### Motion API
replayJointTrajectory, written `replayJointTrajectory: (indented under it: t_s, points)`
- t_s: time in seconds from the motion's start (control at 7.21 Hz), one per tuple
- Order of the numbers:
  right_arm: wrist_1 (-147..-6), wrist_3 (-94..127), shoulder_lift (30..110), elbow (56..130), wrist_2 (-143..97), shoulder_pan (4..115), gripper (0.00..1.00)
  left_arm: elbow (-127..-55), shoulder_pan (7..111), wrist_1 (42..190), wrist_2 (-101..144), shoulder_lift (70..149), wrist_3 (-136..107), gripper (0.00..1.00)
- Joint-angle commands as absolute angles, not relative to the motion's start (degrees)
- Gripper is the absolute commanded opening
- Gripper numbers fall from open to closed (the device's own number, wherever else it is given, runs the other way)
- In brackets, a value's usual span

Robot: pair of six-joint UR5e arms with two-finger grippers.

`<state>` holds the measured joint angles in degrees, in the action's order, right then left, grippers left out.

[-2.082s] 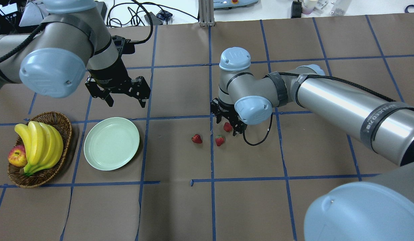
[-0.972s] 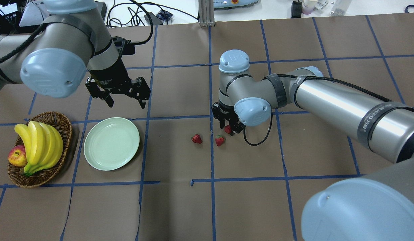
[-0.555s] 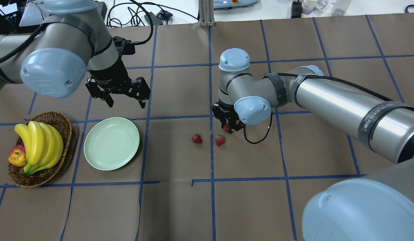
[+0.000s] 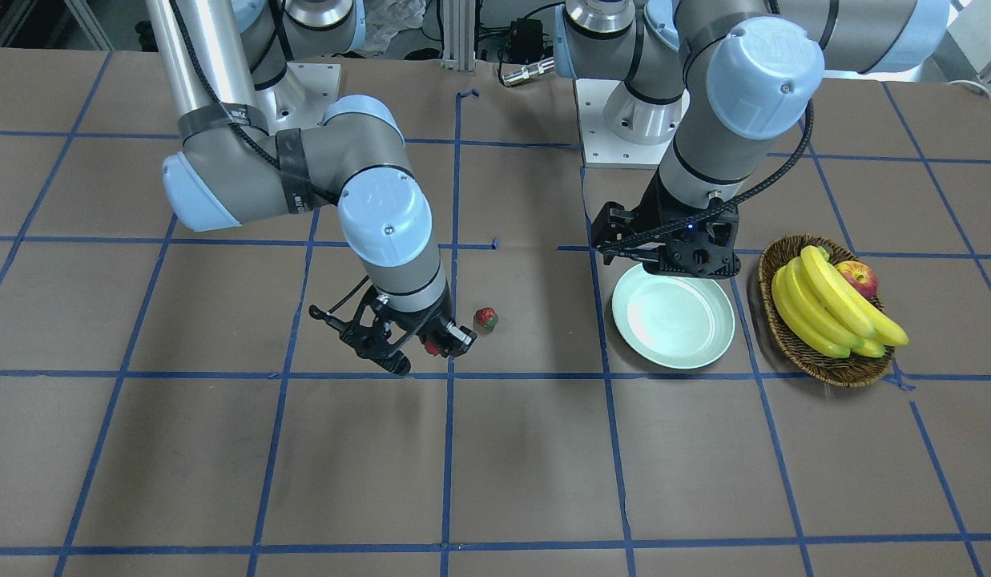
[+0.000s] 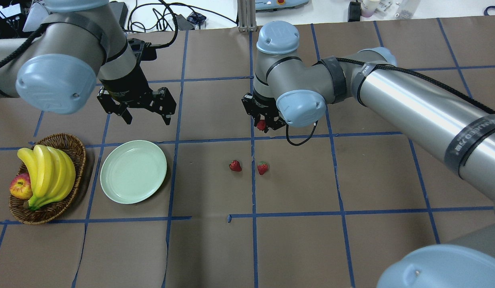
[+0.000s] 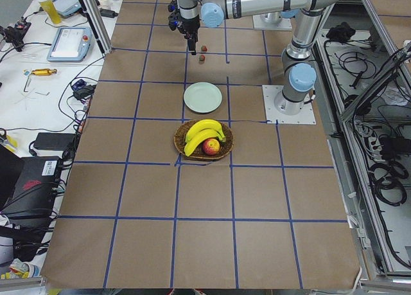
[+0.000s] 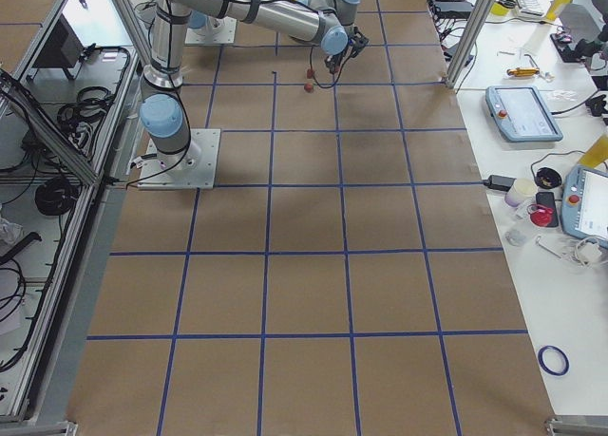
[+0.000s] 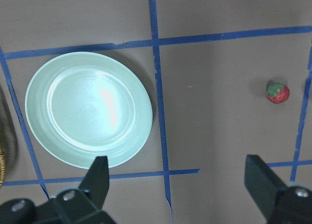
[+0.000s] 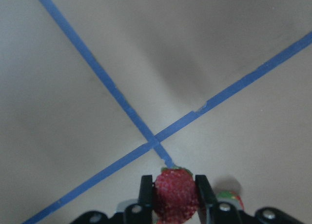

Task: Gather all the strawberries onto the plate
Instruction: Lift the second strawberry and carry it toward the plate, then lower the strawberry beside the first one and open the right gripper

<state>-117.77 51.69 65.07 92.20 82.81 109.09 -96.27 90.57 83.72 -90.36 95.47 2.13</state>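
Observation:
My right gripper [image 5: 263, 124] is shut on one strawberry [image 5: 261, 125] and holds it above the table; the right wrist view shows the berry [image 9: 176, 192] pinched between both fingers. Two more strawberries [image 5: 235, 165] [image 5: 262, 168] lie on the brown table near the centre. In the front view I see the held berry [image 4: 433, 347] and only one lying berry [image 4: 485, 318]. The pale green plate [image 5: 133, 171] sits empty at the left. My left gripper [image 5: 137, 108] hovers open and empty just beyond the plate; its wrist view shows the plate [image 8: 87, 109] and one strawberry [image 8: 278, 92].
A brown wicker basket [image 5: 80, 160] with bananas [image 5: 47, 176] and a red-yellow apple [image 5: 20, 187] stands left of the plate. Blue tape lines grid the table. Cables and devices lie beyond the far edge.
My right gripper closed on the third strawberry, lifted it off the table and carried it toward the far side. The left arm shifted slightly. The other two berries stayed put.

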Motion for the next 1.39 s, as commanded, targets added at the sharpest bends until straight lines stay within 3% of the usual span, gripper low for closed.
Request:
replayJointTrajectory:
  t_s: [0.0,0.83,0.97,1.25]
  points:
    - [-118.56,46.52,64.43,91.84,80.87,113.98,0.00,-96.33,87.21,83.67,-90.26,95.62,2.37,1.00]
    - [-121.64,35.44,57.14,92.72,74.36,118.30,0.01,-97.03,85.78,82.97,-90.35,95.98,2.37,1.00]
    - [-121.64,35.07,56.78,92.81,74.36,118.39,0.10,-97.03,85.78,82.97,-90.35,95.98,2.37,1.00]
    - [-121.64,35.24,56.95,92.81,74.36,118.48,0.63,-97.12,85.78,82.97,-90.35,95.98,2.37,1.00]
